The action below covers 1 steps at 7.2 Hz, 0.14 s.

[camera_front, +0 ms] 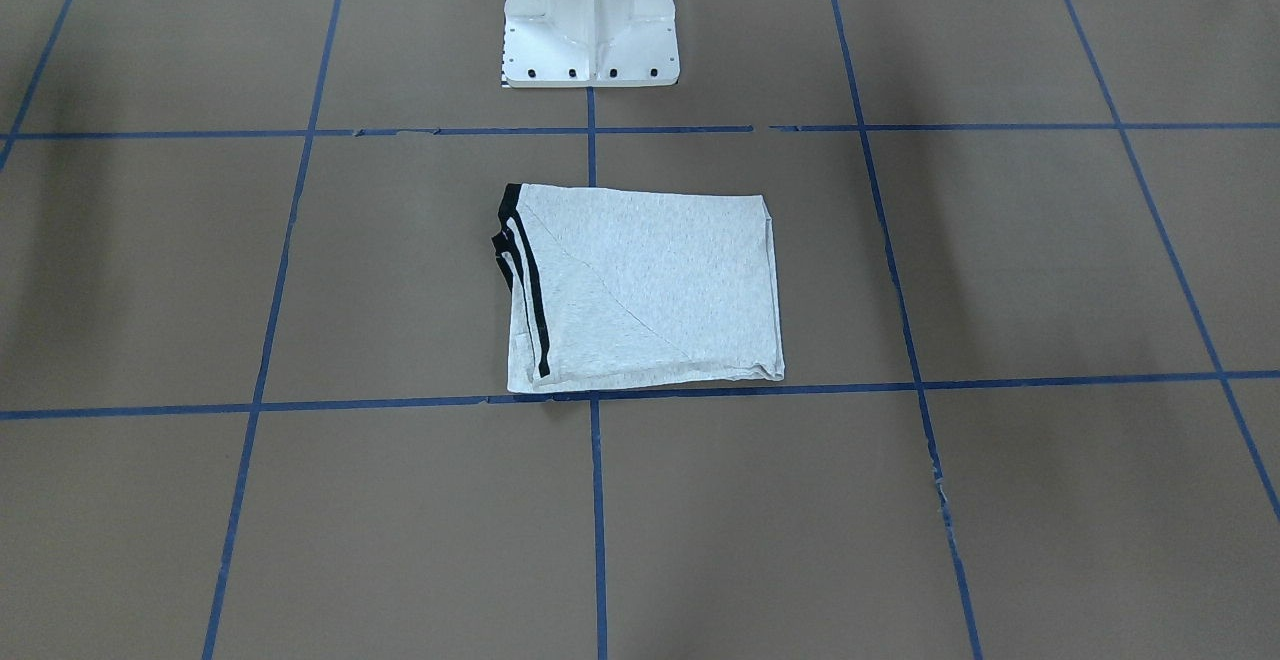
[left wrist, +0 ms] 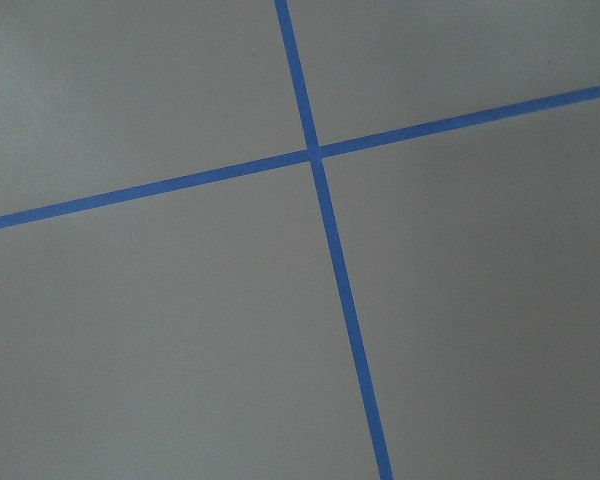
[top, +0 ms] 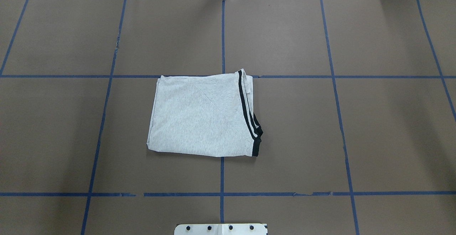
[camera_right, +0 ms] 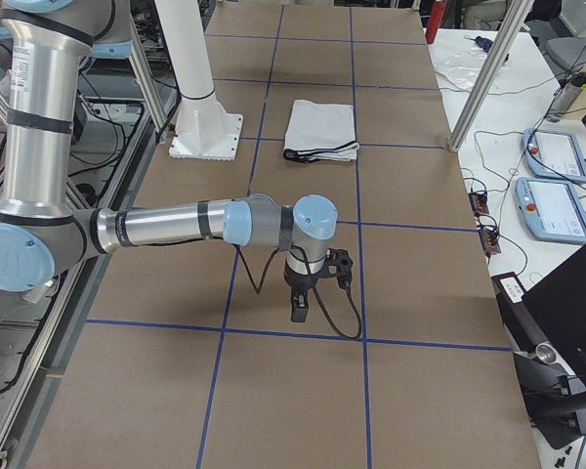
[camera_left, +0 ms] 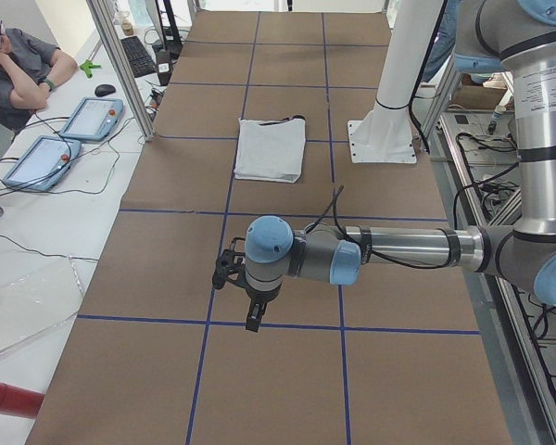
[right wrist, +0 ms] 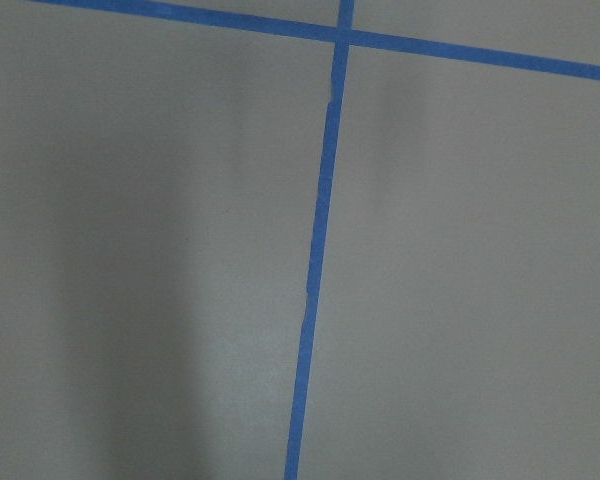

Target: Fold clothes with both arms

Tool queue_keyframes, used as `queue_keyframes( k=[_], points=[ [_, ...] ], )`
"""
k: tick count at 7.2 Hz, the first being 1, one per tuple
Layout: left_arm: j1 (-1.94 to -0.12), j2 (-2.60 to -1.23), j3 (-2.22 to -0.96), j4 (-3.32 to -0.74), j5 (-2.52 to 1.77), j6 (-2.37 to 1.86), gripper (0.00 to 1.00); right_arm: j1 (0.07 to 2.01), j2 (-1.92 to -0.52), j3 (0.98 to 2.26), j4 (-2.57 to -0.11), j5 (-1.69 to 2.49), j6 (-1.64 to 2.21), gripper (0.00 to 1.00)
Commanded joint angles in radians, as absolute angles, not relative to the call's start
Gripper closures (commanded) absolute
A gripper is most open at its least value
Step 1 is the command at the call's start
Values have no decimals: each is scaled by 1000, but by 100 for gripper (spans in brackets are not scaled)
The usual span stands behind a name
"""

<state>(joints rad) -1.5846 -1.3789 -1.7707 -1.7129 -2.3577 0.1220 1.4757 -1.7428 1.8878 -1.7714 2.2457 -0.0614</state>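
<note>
We see the brown table (top: 392, 139) bearing the white pedestal (camera_front: 590, 30), our left arm (camera_left: 408, 248) and right arm (camera_right: 166, 227) reaching out well to either side of it, the folded shirt (top: 199, 117) flat near its front, and the left gripper (camera_left: 253, 323) and right gripper (camera_right: 299, 311), spread or pressed together we cannot tell.

Grey T-shirt (top: 199, 117) folded flat, black stripes along one edge, left arm (camera_left: 408, 248) and right arm (camera_right: 166, 225) well away
</note>
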Motion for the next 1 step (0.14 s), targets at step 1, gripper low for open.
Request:
queue_keyframes(
  k=[1],
  points=[
    [-1585,-1381,-1772,-1713,-2358,121,0,1476,-1743,1887,-1772,2247,-61,0]
  ],
)
